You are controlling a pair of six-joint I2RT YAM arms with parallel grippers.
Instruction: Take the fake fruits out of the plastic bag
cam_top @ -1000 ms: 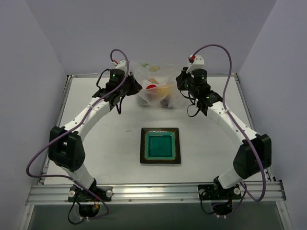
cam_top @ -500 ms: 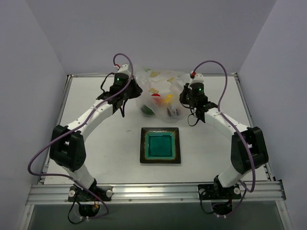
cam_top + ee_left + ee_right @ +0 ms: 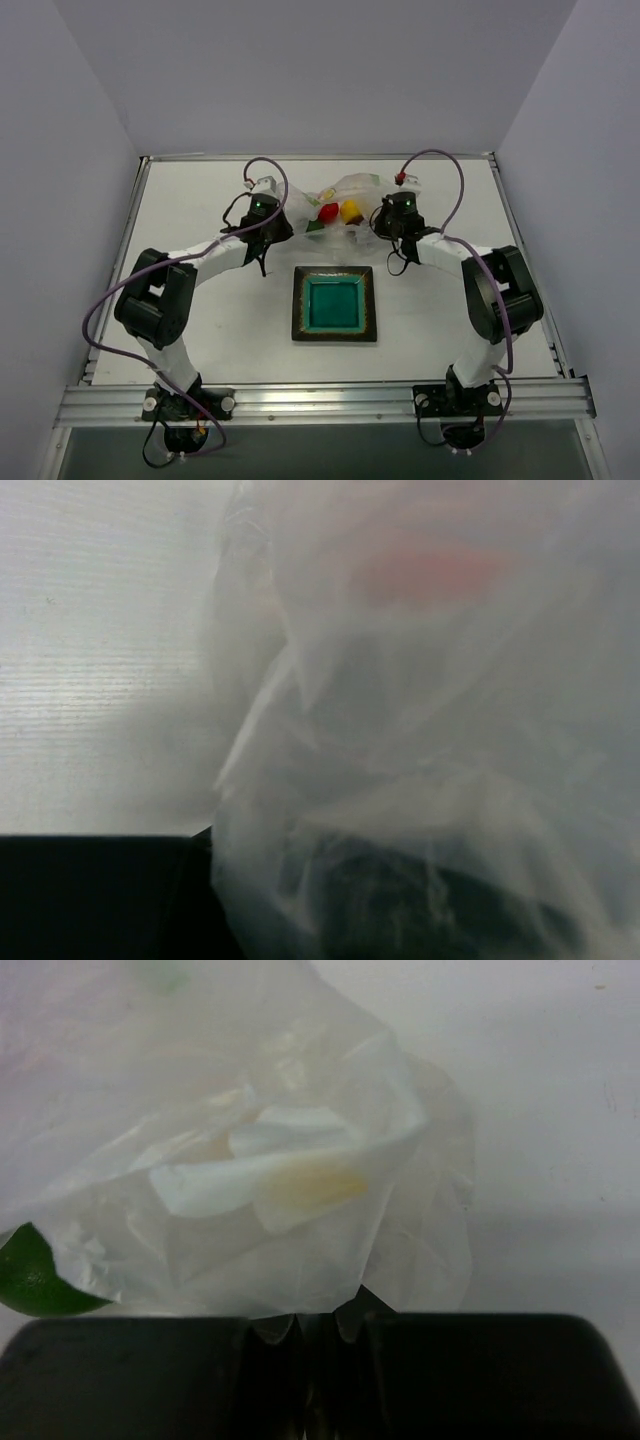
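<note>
The plastic bag [image 3: 345, 192] lies crumpled on the table at the back, between my two grippers. A bright red fruit [image 3: 327, 212] and a yellow fruit [image 3: 350, 211] show side by side at its near edge, with a green fruit [image 3: 314, 227] just in front of them. The dark red fruit is partly hidden. My left gripper [image 3: 284, 222] is at the bag's left side; in its wrist view the bag film [image 3: 420, 730] covers the jaws. My right gripper [image 3: 373, 218] is shut on the bag's edge [image 3: 300, 1260], with the green fruit [image 3: 30, 1280] at the left.
A square teal plate [image 3: 299, 303] with a dark rim sits in the middle of the table, nearer to me than the bag. The table's raised metal edges run along the back and both sides. A purple cable loops over each arm.
Both grippers have come down and toward me with the bag. The bag was held up and spread out; now it rests low on the table, and the red and yellow fruits sit at its near edge.
</note>
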